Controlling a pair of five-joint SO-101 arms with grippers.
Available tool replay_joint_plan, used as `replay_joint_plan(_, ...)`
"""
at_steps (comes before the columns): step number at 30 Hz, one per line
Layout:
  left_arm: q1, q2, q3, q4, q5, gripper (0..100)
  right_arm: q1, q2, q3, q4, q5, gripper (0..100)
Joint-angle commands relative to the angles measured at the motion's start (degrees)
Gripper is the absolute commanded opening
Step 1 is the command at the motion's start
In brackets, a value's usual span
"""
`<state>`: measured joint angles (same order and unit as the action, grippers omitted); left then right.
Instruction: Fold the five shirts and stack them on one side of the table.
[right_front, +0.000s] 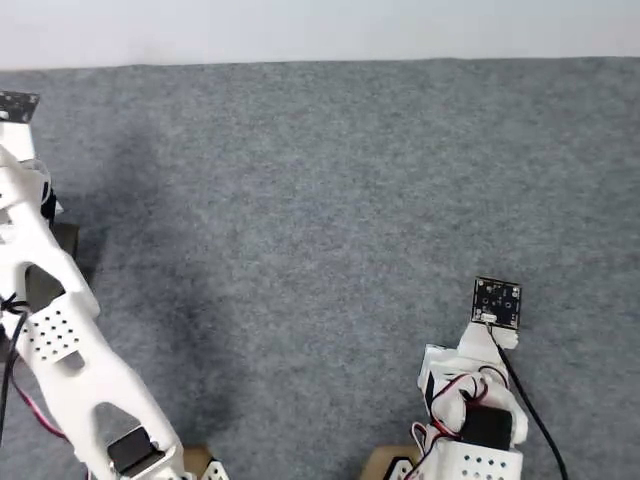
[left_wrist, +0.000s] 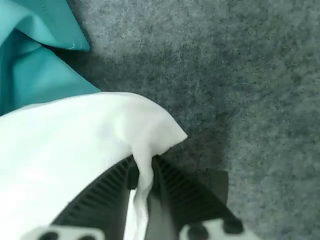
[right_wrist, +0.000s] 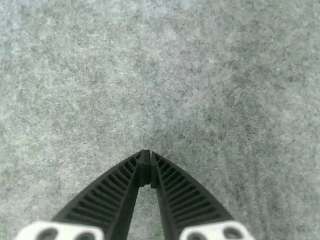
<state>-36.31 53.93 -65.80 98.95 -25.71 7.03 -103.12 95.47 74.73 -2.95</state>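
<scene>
In the left wrist view my left gripper (left_wrist: 144, 167) is shut on a fold of a white shirt (left_wrist: 75, 150), pinched between the two black fingers. A teal shirt (left_wrist: 35, 60) lies bunched right beside the white one on the grey felt. From above, the left arm (right_front: 60, 340) stretches along the table's left edge, its end at the frame's border. My right gripper (right_wrist: 146, 167) is shut with nothing in it, tips together just above bare felt. The right arm (right_front: 480, 400) sits folded back at the near edge, right of centre.
Grey felt table (right_front: 330, 200) spreads wide across the middle and far side. A pale wall runs along the far edge. The arms' bases stand at the near edge.
</scene>
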Motion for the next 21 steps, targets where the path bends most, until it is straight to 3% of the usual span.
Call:
replay_joint_plan(1,0.35,-0.88,-2.42,1.58,0.26,1,0.40,-0.84,0.97,0.04,0.35,1.1)
replay_joint_plan(9,-1.76,-0.62,2.15,1.49,-2.90,17,0.40,-0.84,0.97,0.04,0.35,1.1)
replay_joint_plan(21,-1.58,1.85,1.98,-1.05,-4.48,12,0.40,-0.84,0.97,0.04,0.35,1.1)
